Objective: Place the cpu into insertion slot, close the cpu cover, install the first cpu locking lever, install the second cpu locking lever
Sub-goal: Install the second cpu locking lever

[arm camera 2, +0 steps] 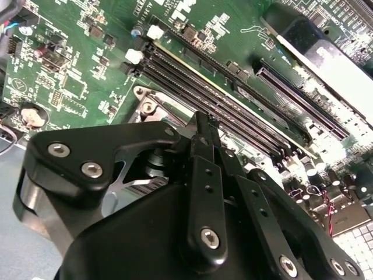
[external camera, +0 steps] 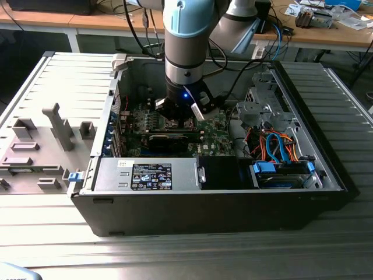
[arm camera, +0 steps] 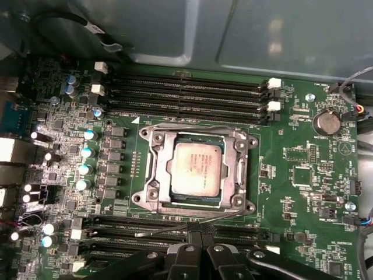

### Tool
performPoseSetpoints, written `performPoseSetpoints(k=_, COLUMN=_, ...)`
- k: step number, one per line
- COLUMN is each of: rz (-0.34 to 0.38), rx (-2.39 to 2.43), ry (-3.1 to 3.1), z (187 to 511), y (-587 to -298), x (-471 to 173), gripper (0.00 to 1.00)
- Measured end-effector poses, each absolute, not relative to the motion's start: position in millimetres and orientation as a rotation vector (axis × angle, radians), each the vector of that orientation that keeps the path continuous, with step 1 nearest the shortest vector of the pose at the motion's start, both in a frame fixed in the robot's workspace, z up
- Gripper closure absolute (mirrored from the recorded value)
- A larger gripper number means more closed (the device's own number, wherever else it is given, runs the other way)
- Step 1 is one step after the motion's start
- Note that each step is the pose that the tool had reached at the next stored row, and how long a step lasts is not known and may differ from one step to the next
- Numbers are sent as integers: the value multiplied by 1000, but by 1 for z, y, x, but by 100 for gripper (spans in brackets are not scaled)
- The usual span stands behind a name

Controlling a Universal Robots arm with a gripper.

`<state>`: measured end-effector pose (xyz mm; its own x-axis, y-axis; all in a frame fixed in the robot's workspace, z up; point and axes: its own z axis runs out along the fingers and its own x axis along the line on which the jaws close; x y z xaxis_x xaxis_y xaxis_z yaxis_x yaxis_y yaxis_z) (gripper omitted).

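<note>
The cpu (arm camera: 195, 169), a pale silver-grey square, lies flat in its socket on the green motherboard. The cpu cover (arm camera: 242, 170), a silvery metal frame, is down around it, and the chip shows through its window. A thin wire locking lever (arm camera: 163, 230) runs along the socket's edge on the gripper's side, slightly raised and slanting. My gripper (arm camera: 198, 234) has its black fingers pressed together, with their tips right at this lever. In the second wrist view the gripper (arm camera 2: 204, 125) points down at the socket's edge. In the exterior view the gripper (external camera: 178, 119) reaches into the open computer case.
Black memory slots (arm camera: 186, 93) flank the socket on two sides. A long black card (external camera: 169, 140) lies across the board near the arm. The case walls (external camera: 204, 210), a power supply (external camera: 145, 174) and a drive cage with orange and blue cables (external camera: 280, 151) hem in the board.
</note>
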<state>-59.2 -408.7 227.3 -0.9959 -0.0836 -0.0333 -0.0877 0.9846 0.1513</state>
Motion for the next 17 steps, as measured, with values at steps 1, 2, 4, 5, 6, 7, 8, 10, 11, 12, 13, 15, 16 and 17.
performPoseSetpoints(k=1, rz=238, rx=-134, ry=3103, z=227, y=-408, x=-61, gripper=89)
performPoseSetpoints(k=2, rz=238, rx=-134, ry=3103, z=227, y=-408, x=-62, gripper=89)
performPoseSetpoints(k=4, rz=238, rx=-134, ry=3103, z=226, y=-407, x=-67, gripper=89)
performPoseSetpoints(k=5, rz=238, rx=-134, ry=3103, z=225, y=-407, x=-69, gripper=89)
performPoseSetpoints(k=6, rz=239, rx=-134, ry=3103, z=224, y=-407, x=-71, gripper=89)
performPoseSetpoints(k=7, rz=239, rx=-134, ry=3103, z=223, y=-407, x=-74, gripper=89)
performPoseSetpoints(k=8, rz=238, rx=-134, ry=3103, z=222, y=-407, x=-76, gripper=89)
performPoseSetpoints(k=10, rz=238, rx=-134, ry=3103, z=220, y=-407, x=-82, gripper=89)
performPoseSetpoints(k=11, rz=238, rx=-134, ry=3103, z=218, y=-407, x=-86, gripper=89)
performPoseSetpoints(k=12, rz=238, rx=-134, ry=3103, z=217, y=-407, x=-88, gripper=89)
performPoseSetpoints(k=13, rz=239, rx=-134, ry=3103, z=216, y=-407, x=-90, gripper=89)
performPoseSetpoints(k=15, rz=239, rx=-135, ry=3103, z=212, y=-406, x=-94, gripper=89)
performPoseSetpoints(k=16, rz=239, rx=-136, ry=3103, z=211, y=-405, x=-95, gripper=89)
performPoseSetpoints(k=17, rz=240, rx=-136, ry=3103, z=210, y=-404, x=-97, gripper=89)
